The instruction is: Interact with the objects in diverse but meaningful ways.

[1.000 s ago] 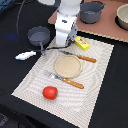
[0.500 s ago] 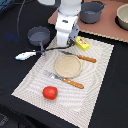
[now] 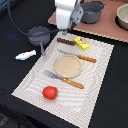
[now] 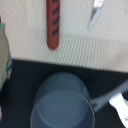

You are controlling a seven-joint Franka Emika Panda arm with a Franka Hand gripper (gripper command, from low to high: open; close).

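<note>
With its jaws hidden, grip unknowable, the gripper (image 3: 64, 31) hung between the brown sausage (image 3: 65, 41) and, at nine o'clock, the grey frying pan (image 3: 39, 34), so descending blind risked knocking either askew.

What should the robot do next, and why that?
Probably keep rising and move away from the brown sausage. The arm hangs above the far end of the striped mat, and the wrist view shows the sausage and the grey frying pan just below. The gripper's fingers are not visible, so nothing seems held now.
</note>
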